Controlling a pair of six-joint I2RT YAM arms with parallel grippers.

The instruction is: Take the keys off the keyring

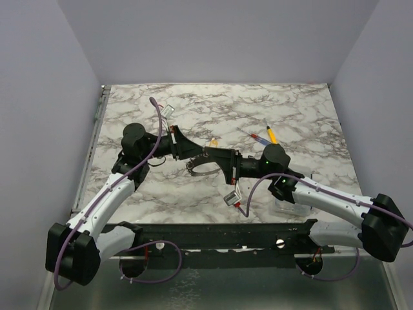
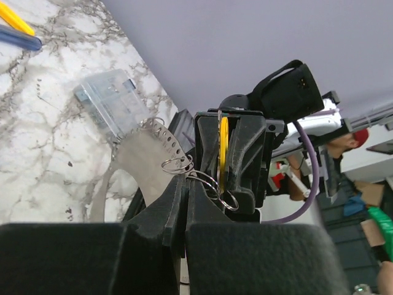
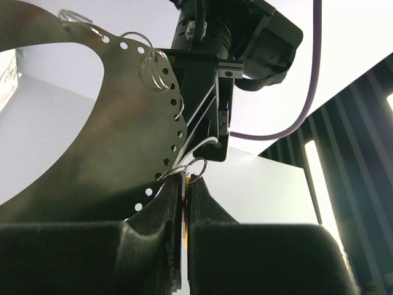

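Marble-patterned bench (image 1: 161,194), grey veins on white, walled in pale lilac on three sides. Both black-and-white arms reaching in from the near edge and meeting tip to tip near the middle of the bench.

Left claw (image 2: 186,183) pressed together, tips at the perforated edge of the keyring (image 2: 144,157), apparently pinching it there. Right claw (image 3: 186,184) facing it head-on, also pressed together, nipping the key (image 3: 183,236) edge-on between the pads. From the left wrist view, same key (image 2: 224,147) showing as a thin yellow sliver upright in the slot of the opposing black fingers.

Keyring seen from above as a thin grey hoop (image 1: 197,169) hanging just below and on the near side of the two claws, held off the bench as far as can be told. Close up from the right wrist, a broad curved grey band (image 3: 110,141) with a row of small holes along its rim.

Clear plastic box (image 2: 110,104) lying flat on the marble, partly under the right forearm in the top view (image 1: 287,208). Two stick tools, one yellow-handled (image 1: 273,135), one red-blue (image 1: 258,138), lying side by side past the right claw, well apart from the hoop.

Small wire loops (image 3: 156,67) threaded through the band's holes; one more (image 3: 197,166) sitting right at the right claw's tips.
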